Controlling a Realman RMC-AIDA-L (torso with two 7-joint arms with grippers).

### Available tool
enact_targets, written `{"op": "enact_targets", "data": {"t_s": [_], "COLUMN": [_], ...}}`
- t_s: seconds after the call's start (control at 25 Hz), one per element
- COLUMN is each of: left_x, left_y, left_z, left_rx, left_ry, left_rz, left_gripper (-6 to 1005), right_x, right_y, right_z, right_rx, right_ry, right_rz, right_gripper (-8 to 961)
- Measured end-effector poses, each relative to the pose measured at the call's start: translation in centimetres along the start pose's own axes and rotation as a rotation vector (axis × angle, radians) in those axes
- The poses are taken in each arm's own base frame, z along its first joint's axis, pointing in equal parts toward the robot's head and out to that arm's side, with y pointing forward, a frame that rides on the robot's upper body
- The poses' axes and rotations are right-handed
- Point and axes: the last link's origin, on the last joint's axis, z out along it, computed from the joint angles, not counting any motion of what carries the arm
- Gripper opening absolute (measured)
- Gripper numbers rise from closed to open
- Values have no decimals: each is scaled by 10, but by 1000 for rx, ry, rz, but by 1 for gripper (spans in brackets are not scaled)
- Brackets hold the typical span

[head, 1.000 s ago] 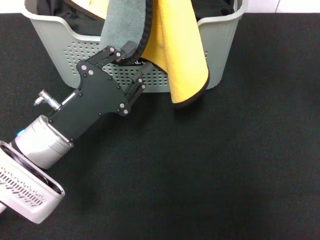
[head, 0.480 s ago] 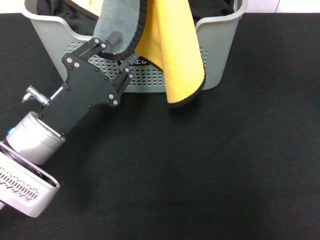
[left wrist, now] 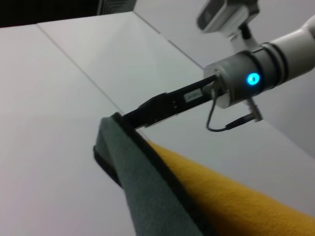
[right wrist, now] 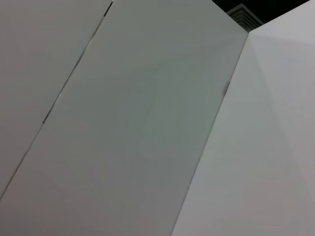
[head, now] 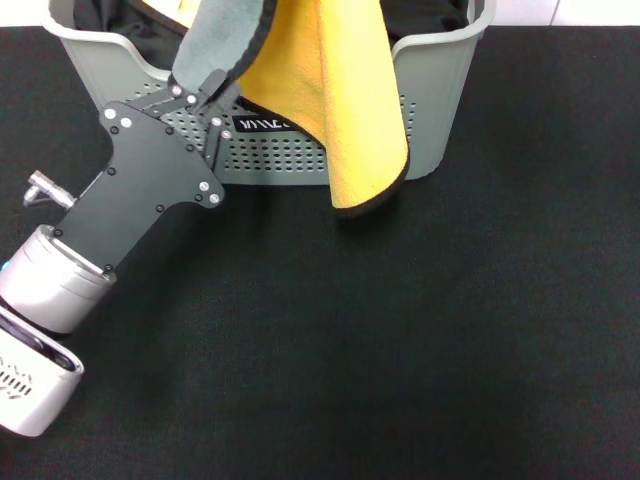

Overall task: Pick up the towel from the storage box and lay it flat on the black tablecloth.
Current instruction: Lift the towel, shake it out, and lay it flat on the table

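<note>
The towel (head: pixel 340 100) hangs from above the head view's top edge, its yellow side draped over the front wall of the storage box (head: pixel 440 90), its grey side folded to the left. My left gripper (head: pixel 213 95) is closing on the towel's grey, black-trimmed edge in front of the box. In the left wrist view the towel (left wrist: pixel 211 196) rises to a corner pinched by my right gripper (left wrist: pixel 123 120), which holds it up high. The black tablecloth (head: pixel 400 330) spreads under and in front of the box.
Black cloths (head: pixel 110 20) lie inside the box. The box stands at the far edge of the tablecloth. The left arm's silver wrist (head: pixel 50 280) reaches in from the near left. The right wrist view shows only pale wall panels.
My left gripper moved left and towards the box along the towel's edge, and its fingers began closing on the grey edge. The grey flap shifted left with it.
</note>
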Motion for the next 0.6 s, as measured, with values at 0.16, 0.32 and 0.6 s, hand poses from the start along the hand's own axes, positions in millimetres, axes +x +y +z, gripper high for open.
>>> {"op": "enact_targets", "data": {"t_s": [0.16,0.32,0.6], "left_x": [4,10,30], "left_y": [-1,-10,-20], "left_z": [-2,-7,-29], "left_rx": [12,76,52], "left_ry": [22,58,193], "left_rz": [-34,-205,-595], "left_gripper": [95,26,7], "right_x": [0,2,10], "right_y": [2,6,25], "right_z": [-3,-12,-46], "right_rx": [-7,-22,-57], "right_ry": [-5,-10,35], "right_rz": [5,17,89], "right_gripper": [27,30,34]}}
